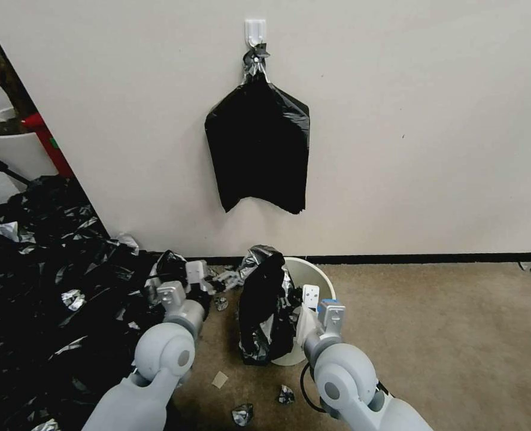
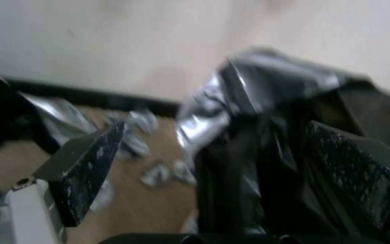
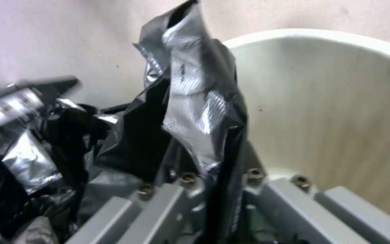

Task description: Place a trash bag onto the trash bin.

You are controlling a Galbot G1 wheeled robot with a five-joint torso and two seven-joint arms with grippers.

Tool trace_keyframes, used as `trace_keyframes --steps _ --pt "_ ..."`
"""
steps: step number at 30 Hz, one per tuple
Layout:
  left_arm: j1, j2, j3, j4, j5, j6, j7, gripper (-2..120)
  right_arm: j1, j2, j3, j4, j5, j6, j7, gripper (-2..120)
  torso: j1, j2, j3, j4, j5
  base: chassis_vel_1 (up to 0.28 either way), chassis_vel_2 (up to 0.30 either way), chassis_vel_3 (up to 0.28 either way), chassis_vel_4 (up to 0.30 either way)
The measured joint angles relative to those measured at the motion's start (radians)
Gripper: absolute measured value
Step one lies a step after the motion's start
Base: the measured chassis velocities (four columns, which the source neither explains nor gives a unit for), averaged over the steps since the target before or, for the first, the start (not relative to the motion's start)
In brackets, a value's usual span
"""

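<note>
The trash bin (image 1: 313,276), small, round and cream-white, stands on the carpet by the wall; its inner wall (image 3: 330,118) is bare. The trash bag (image 1: 264,305), glossy black with silvery glints, hangs bunched over the bin's left rim and down its outside. My right gripper (image 1: 307,301) is at the bin's near rim, and in the right wrist view it (image 3: 217,184) is shut on a strip of the bag (image 3: 195,101) that rises from between its fingers. My left gripper (image 1: 216,281) is just left of the bag, open, with the bag (image 2: 258,135) between and beyond its spread fingers (image 2: 91,162).
A flat stack of black bags (image 1: 258,149) hangs from a wall hook above the bin. A big heap of black bags (image 1: 49,287) covers the floor at left, with a white planter (image 1: 8,143) behind it. Small scraps (image 1: 241,413) lie on the carpet. Open carpet (image 1: 445,335) stretches to the right.
</note>
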Motion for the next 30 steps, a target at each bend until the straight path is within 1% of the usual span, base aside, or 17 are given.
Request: trace_keyframes --steps 1,3,4,5,9,11,13,15,16,18,19,21,22,25,26,28,30 --pt "0.0 0.0 0.0 0.0 0.0 0.0 0.0 100 0.0 0.0 0.0 0.0 0.0 0.0 0.0 4 0.0 0.0 0.0 0.0 0.0 0.0 0.0 0.0 0.0" --pt "-0.019 -0.02 0.019 0.022 -0.023 0.039 -0.007 100 -0.002 0.001 0.002 -0.01 -0.025 0.016 -0.005 0 0.0 0.0 0.0 -0.0001 0.0001 0.0 0.0 0.0 0.0" --pt "-0.031 -0.037 0.036 0.041 -0.03 0.074 -0.025 100 -0.004 0.002 0.003 -0.02 -0.057 0.038 -0.013 0 0.0 0.0 0.0 -0.0001 0.0 0.0 0.0 0.0 0.0" --pt "-0.036 -0.045 0.044 0.052 -0.032 0.09 -0.033 100 -0.006 0.003 0.004 -0.026 -0.075 0.049 -0.015 0 0.0 0.0 0.0 -0.0001 0.0 0.0 0.0 0.0 0.0" --pt "-0.052 -0.064 0.074 0.082 -0.032 0.119 -0.056 100 -0.013 0.011 0.004 -0.036 -0.124 0.077 -0.017 0 0.0 0.0 0.0 -0.0002 0.0001 0.0 0.0 0.0 0.0" --pt "-0.069 -0.079 0.096 0.109 -0.032 0.14 -0.092 93 -0.02 0.018 0.0 -0.043 -0.169 0.097 -0.022 0 0.0 0.0 0.0 -0.0002 0.0001 0.0 0.0 0.0 0.0" --pt "-0.075 -0.084 0.101 0.118 -0.033 0.145 -0.101 90 -0.022 0.021 -0.001 -0.044 -0.182 0.103 -0.023 0 0.0 0.0 0.0 0.0 0.0001 0.0 0.0 0.0 0.0" --pt "-0.088 -0.091 0.107 0.133 -0.047 0.162 -0.119 80 -0.027 0.028 -0.003 -0.046 -0.204 0.112 -0.024 0 0.0 0.0 0.0 0.0002 0.0005 0.0 0.0 0.0 0.0" --pt "-0.088 -0.091 0.107 0.133 -0.047 0.162 -0.119 80 -0.027 0.028 -0.003 -0.046 -0.204 0.112 -0.024 0 0.0 0.0 0.0 0.0002 0.0005 0.0 0.0 0.0 0.0" --pt "-0.097 -0.095 0.111 0.14 -0.062 0.185 -0.134 69 -0.03 0.03 -0.002 -0.047 -0.228 0.123 -0.024 0 0.0 0.0 0.0 0.0004 0.0006 0.0 0.0 0.0 0.0" --pt "-0.097 -0.095 0.111 0.14 -0.062 0.185 -0.134 69 -0.03 0.03 -0.002 -0.047 -0.228 0.123 -0.024 0 0.0 0.0 0.0 0.0004 0.0006 0.0 0.0 0.0 0.0" --pt "-0.1 -0.097 0.111 0.137 -0.082 0.223 -0.16 59 -0.032 0.03 0.0 -0.053 -0.26 0.139 -0.023 0 0.0 0.0 0.0 0.0004 0.0005 0.0 0.0 0.0 0.0" --pt "-0.1 -0.097 0.111 0.137 -0.082 0.223 -0.16 59 -0.032 0.03 0.0 -0.053 -0.26 0.139 -0.023 0 0.0 0.0 0.0 0.0004 0.0005 0.0 0.0 0.0 0.0" --pt "-0.1 -0.094 0.111 0.125 -0.102 0.266 -0.201 42 -0.032 0.031 0.004 -0.075 -0.325 0.174 -0.024 0 0.0 0.0 0.0 0.0002 0.0001 0.0 0.0 0.0 0.0" --pt "-0.1 -0.094 0.111 0.125 -0.102 0.266 -0.201 42 -0.032 0.031 0.004 -0.075 -0.325 0.174 -0.024 0 0.0 0.0 0.0 0.0002 0.0001 0.0 0.0 0.0 0.0" --pt "-0.095 -0.087 0.111 0.117 -0.103 0.273 -0.209 33 -0.031 0.03 0.005 -0.086 -0.355 0.191 -0.027 0 0.0 0.0 0.0 0.0001 0.0 0.0 0.0 0.0 0.0" --pt "-0.09 -0.083 0.111 0.112 -0.103 0.274 -0.21 30 -0.031 0.029 0.006 -0.089 -0.367 0.198 -0.029 0 0.0 0.0 0.0 0.0 0.0 0.0 0.0 0.0 0.0"
